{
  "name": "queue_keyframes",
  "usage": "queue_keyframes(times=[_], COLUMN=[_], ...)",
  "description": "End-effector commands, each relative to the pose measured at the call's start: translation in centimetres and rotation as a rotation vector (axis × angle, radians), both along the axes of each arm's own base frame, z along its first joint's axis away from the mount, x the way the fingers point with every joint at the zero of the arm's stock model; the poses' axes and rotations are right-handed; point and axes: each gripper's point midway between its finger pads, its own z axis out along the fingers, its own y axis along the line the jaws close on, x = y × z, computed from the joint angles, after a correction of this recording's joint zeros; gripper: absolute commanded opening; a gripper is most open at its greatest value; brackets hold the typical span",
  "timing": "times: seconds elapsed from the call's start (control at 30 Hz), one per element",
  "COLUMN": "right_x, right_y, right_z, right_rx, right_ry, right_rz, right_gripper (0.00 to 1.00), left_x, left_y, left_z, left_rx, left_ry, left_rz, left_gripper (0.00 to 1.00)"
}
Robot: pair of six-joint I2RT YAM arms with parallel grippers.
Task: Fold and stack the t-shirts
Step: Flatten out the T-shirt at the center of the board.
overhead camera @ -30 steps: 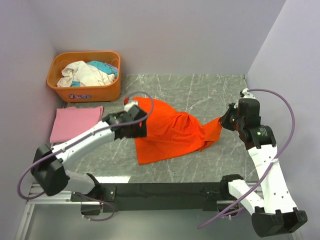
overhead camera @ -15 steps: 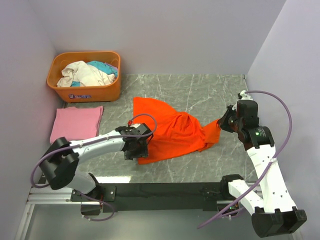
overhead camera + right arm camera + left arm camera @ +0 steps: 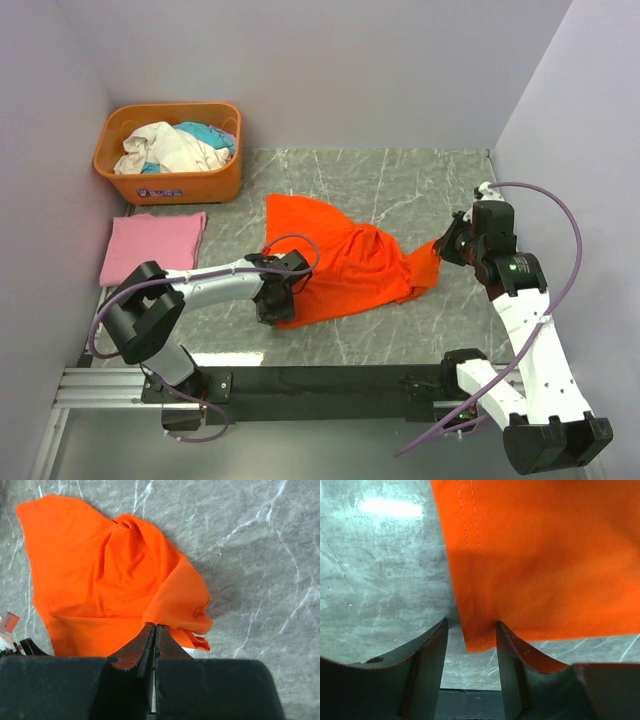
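Observation:
The orange-red t-shirt (image 3: pixel 345 262) lies rumpled across the middle of the marble table. Its near-left hemmed corner (image 3: pixel 476 639) sits between the fingers of my left gripper (image 3: pixel 471 630), whose jaws stand apart around the cloth without pinching it. My right gripper (image 3: pixel 154 628) is shut on the shirt's right edge (image 3: pixel 175 605), lifting a bunched fold; in the top view it (image 3: pixel 447 243) is at the shirt's right tip. A folded light pink t-shirt (image 3: pixel 152 246) lies flat at the left, below the basket.
An orange plastic basket (image 3: pixel 168 182) with several crumpled clothes stands at the back left corner. Walls close in the table on the left, back and right. The black rail (image 3: pixel 330 382) with the arm bases runs along the near edge.
My left arm has swung from the shirt's upper left down to its near-left corner, and its jaws have narrowed around the hem. The right gripper has held its grip in place.

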Motion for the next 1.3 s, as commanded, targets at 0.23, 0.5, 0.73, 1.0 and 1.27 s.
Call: queue_keyframes(times=[0.23, 0.5, 0.73, 1.0, 1.27], right_x=[0.8, 1.2, 3.7, 7.3, 4.9], right_y=[-0.4, -0.5, -2.5, -4.9, -6.2], right_z=[0.6, 0.9, 5.4, 14.4, 25.7], right_rx=[0.000, 0.008, -0.038, 0.017, 0.072], right_ry=[-0.043, -0.047, -0.118, -0.281, -0.604], right_rz=[-0.031, -0.051, -0.156, -0.212, -0.216], right_gripper=[0.00, 0.00, 0.00, 0.00, 0.00], left_x=[-0.6, 0.4, 11.1, 18.9, 15.1], left_y=[-0.6, 0.6, 8.0, 14.0, 16.7], left_z=[-0.8, 1.2, 16.8, 38.1, 51.2], left_rx=[-0.006, 0.022, 0.019, -0.051, -0.227], left_ry=[0.042, -0.030, -0.434, -0.903, -1.281], left_rz=[-0.008, 0.022, 0.223, 0.342, 0.420], left_gripper=[0.26, 0.01, 0.01, 0.01, 0.01])
